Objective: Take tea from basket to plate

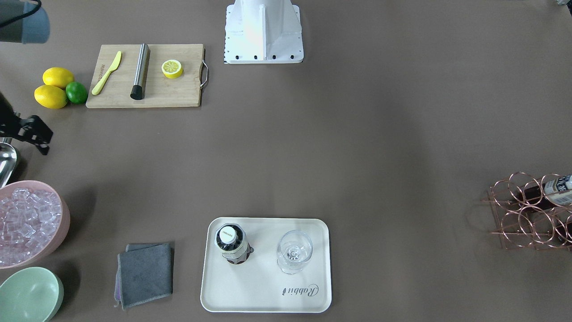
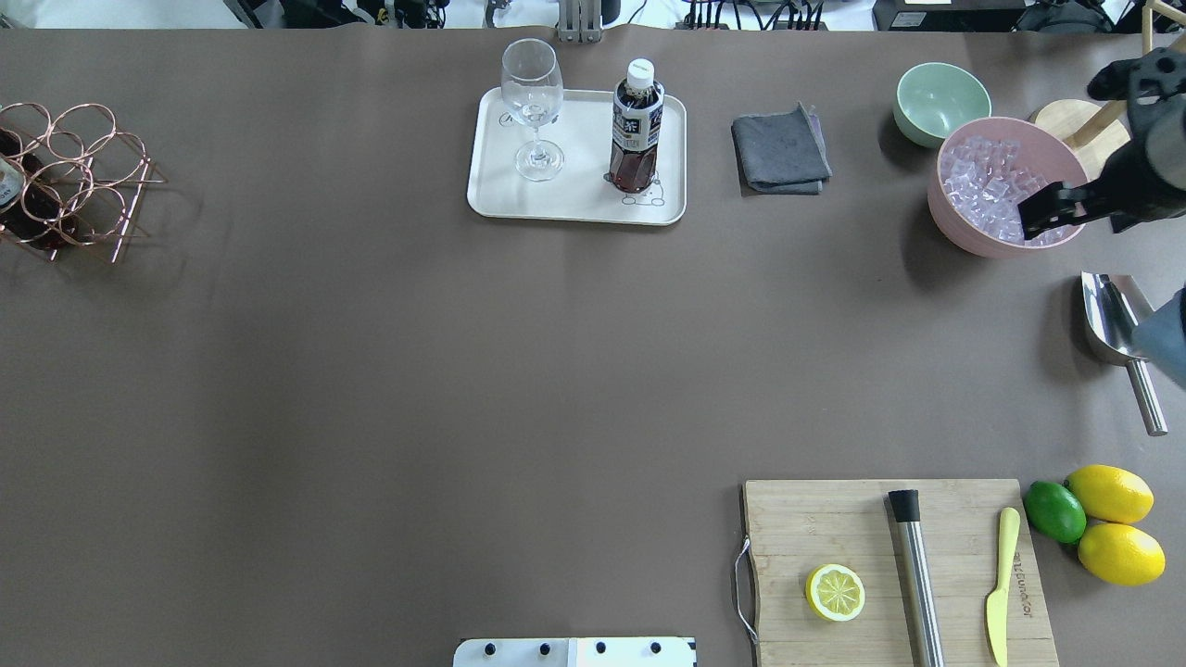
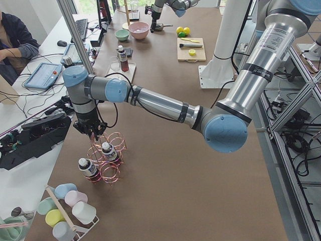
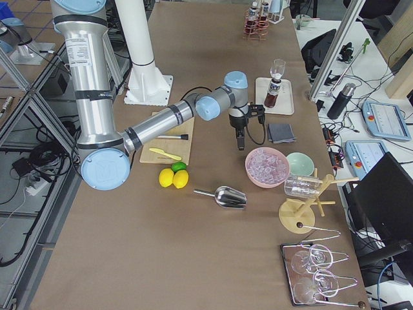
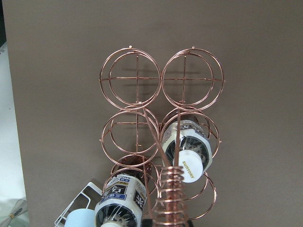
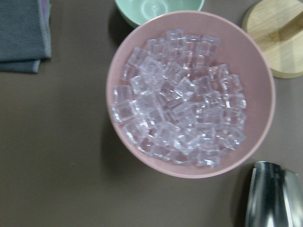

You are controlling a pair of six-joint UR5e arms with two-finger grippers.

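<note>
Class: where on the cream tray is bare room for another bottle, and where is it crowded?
Free: the tray band beside the Rabbit script, operators' side; a narrower gap between tea bottle and glass. Crowded: the robot-side half.

Three tea bottles (image 3: 108,152) — two whole lemons (image 2: 1109,493), one lime (image 2: 1054,510), two bowls (image 2: 939,100).

This is a robotics lab rather than a kitchen. The left arm (image 3: 160,105) and right arm (image 4: 155,123), jointed in silver and blue, rise from a white pedestal (image 1: 263,31) bolted at the robot-side edge of a counter (image 2: 371,371) covered in plain brown sheet. Aluminium frame posts (image 3: 75,32) stand along the opposite edge. An operator (image 3: 15,40) sits there with a tablet (image 3: 44,75), and cables (image 3: 296,145) trail behind the robot-side edge.
</note>
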